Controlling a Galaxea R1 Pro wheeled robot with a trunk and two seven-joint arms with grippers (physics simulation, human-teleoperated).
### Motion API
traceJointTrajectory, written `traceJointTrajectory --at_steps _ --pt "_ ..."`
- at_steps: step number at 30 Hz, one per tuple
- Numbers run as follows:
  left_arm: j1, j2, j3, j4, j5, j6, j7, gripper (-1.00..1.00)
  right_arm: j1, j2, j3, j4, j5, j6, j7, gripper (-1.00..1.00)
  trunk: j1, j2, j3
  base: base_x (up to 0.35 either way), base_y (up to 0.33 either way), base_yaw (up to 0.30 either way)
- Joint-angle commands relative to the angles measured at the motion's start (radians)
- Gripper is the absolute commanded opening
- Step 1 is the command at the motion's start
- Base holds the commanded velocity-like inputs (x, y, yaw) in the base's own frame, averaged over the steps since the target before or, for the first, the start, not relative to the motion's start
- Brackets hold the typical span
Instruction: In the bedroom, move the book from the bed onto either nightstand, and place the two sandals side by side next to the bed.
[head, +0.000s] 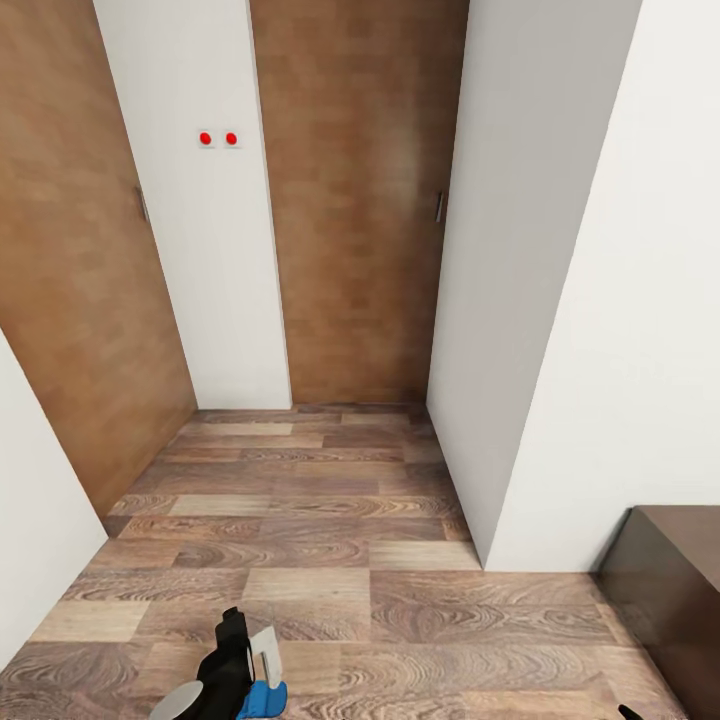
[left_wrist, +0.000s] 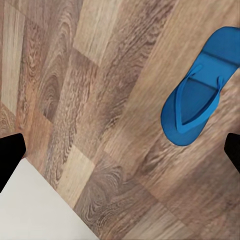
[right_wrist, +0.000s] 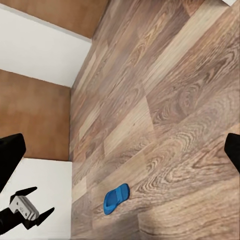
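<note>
Below, our left claw (head: 262, 668) hangs open over one sandal (left_wrist: 199, 96), nearer than the right, also open.

A wood-plank floor (head: 300, 520) carries one blue sandal (left_wrist: 197, 97), lying flat with its straps facing up.

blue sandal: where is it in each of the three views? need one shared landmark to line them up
Head view: the sandal sits at the bottom edge, left of centre, partly behind the left gripper.
Left wrist view: sandal at the upper right, flat on the floor.
Right wrist view: sandal small, low and near centre.
Shared landmark: the wood-plank floor it lies on.
</note>
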Motion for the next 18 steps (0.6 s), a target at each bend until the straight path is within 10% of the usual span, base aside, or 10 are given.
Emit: traceJointTrajectory --at_steps 1,7,18 --pt "0.0 0.0 -0.002 -0.002 -0.01 0.003 -0.009 1.0 0.0 -0.001 0.001 0.0 -0.004 0.01 0.04 1.0 0.004 -0.008 -0.004 0.0 0.0 0.0" --pt "0.0 0.0 -0.003 -0.004 -0.011 0.003 -0.009 1.0 0.0 -0.002 0.002 0.0 0.003 0.008 0.291 1.0 0.027 -0.05 -0.023 0.0 0.0 0.0" --pt "0.0 0.001 -0.002 -0.011 -0.011 0.003 -0.007 1.0 0.0 0.002 -0.002 0.002 0.004 0.004 0.357 1.0 0.045 -0.079 -0.063 0.0 0.0 0.0"
